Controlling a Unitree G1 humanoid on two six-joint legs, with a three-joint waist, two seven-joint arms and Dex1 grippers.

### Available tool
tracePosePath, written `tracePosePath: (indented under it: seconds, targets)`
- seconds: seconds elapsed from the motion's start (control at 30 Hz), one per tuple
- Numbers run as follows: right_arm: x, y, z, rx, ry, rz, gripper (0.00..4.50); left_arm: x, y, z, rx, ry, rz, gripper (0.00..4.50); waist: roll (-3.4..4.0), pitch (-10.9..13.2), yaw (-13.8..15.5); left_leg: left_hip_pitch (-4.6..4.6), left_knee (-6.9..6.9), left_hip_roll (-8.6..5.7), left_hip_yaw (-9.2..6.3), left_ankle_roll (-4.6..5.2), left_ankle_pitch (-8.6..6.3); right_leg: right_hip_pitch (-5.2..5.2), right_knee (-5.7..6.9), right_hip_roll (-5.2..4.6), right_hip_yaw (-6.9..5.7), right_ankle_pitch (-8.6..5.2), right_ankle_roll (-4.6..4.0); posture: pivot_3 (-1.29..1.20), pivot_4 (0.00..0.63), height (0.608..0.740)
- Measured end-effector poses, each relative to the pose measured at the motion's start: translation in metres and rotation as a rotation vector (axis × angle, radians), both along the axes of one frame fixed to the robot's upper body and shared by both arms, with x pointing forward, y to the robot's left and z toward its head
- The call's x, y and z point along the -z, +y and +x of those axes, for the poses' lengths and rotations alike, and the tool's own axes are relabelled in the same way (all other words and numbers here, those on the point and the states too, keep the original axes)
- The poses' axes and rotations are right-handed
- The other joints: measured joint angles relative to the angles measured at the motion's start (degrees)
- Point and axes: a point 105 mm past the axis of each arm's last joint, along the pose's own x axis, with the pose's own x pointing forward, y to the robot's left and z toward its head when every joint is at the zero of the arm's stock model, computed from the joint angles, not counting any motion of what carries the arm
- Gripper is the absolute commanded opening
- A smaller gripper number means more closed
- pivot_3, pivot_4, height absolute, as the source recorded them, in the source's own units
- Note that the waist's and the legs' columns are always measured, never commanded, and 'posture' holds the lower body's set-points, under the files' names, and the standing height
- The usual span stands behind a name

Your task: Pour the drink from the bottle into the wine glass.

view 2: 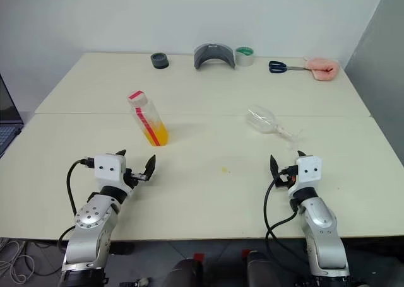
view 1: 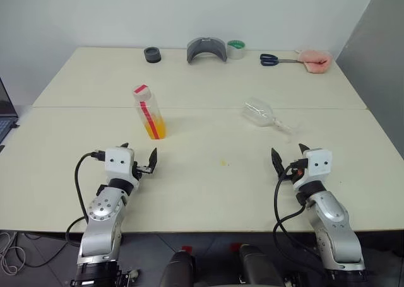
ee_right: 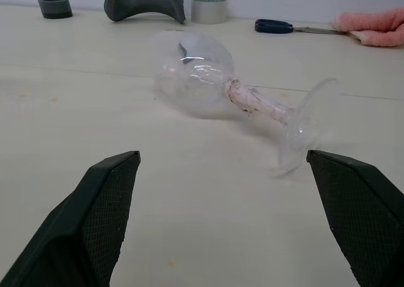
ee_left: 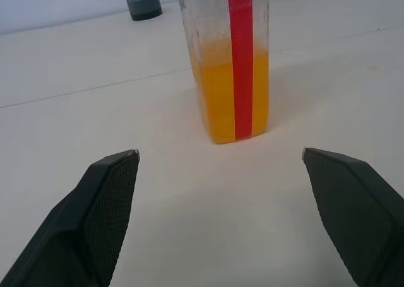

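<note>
Bottle (view 1: 149,115) stood ahead of the wide-apart left gripper (view 1: 139,154); glass (view 1: 262,113) lay toppled ahead of the equally spread right gripper (view 1: 289,155), needing righting.

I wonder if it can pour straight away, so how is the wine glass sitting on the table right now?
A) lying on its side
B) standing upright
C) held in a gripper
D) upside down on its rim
A: the wine glass lies tipped over on the table, bowl, stem and foot all sideways, with nothing holding it.
</note>
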Motion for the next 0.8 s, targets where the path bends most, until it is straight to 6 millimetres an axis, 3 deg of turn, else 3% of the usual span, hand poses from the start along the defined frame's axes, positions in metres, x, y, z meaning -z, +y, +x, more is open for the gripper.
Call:
tracePosePath:
  seconds: [0.8]
  targets:
    - [-0.002, 0.001, 0.0, -0.054, -0.002, -0.043, 4.5, -0.011, -0.008, 0.002, 0.026, -0.039, -0.037, 4.45, 0.0, 0.0, 0.0, 0.0, 0.0, -0.01, 0.01, 0.0, 0.0, 0.0, 0.0, 0.0, 0.0, 0.0, 0.0, 0.0, 0.15, 0.74]
